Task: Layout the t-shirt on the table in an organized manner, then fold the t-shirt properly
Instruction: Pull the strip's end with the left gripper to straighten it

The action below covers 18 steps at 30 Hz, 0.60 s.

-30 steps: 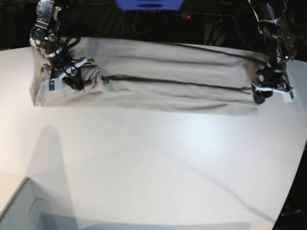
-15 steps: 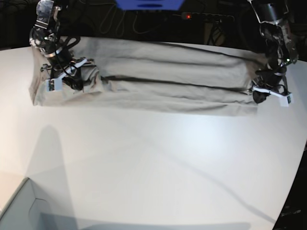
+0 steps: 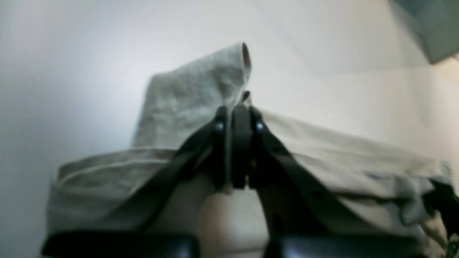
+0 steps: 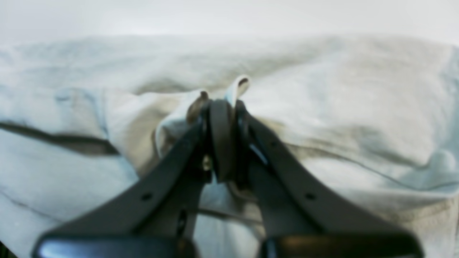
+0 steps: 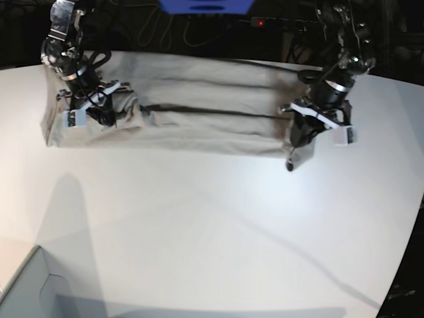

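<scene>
Folded into a long band across the far side of the white bench (image 5: 212, 225): the t-shirt (image 5: 199, 112), light grey-beige, soft and limp. Pinched at both ends. Left claw (image 5: 296, 144) clamped tight on a peaked end of the cloth, lifted clear of the surface and drawn inward over the band; right claw (image 5: 89, 114) closed on a bunched fold at the opposite end, low against the fabric. Likely light, floppy and quick to sag or crease between the two grips; no stiffness to hold a shape. Best taken at hems and corners, through all layers, judging by the thin stacked edges visible from the left wrist. Matte, slightly slubby weave, shallow ridges running lengthwise. Smooth, faintly glossy tabletop, probably little friction against sliding. Pale box corner (image 5: 33, 285) at the near edge.
</scene>
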{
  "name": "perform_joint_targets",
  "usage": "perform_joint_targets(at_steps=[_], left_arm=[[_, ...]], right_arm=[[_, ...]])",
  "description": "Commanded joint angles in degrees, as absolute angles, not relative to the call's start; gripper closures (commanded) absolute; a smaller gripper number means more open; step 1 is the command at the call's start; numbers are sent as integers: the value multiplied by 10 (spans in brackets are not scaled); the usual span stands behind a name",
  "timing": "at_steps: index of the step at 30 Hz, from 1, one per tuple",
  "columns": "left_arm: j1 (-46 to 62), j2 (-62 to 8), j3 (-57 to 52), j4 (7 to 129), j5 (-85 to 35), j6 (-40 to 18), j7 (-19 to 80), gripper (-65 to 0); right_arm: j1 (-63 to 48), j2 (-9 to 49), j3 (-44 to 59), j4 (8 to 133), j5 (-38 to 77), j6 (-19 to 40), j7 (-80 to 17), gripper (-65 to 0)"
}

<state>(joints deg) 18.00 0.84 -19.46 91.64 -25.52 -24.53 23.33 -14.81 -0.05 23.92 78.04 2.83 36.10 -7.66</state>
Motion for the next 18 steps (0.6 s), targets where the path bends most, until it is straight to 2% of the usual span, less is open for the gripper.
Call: perform_joint_targets(at_steps=[1, 8, 13, 18], left_arm=[[175, 12, -185, 928, -263, -251, 216, -2], [130, 20, -191, 915, -227, -218, 218, -2], [92, -18, -263, 896, -251, -218, 220, -2], [80, -65, -285, 872, -295, -218, 220, -2]], right_arm=[[-145, 1, 240, 789, 36, 364, -63, 0], [-145, 1, 240, 789, 36, 364, -63, 0], [-137, -1, 231, 782, 36, 364, -63, 0], [-102, -3, 204, 726, 36, 362, -63, 0]])
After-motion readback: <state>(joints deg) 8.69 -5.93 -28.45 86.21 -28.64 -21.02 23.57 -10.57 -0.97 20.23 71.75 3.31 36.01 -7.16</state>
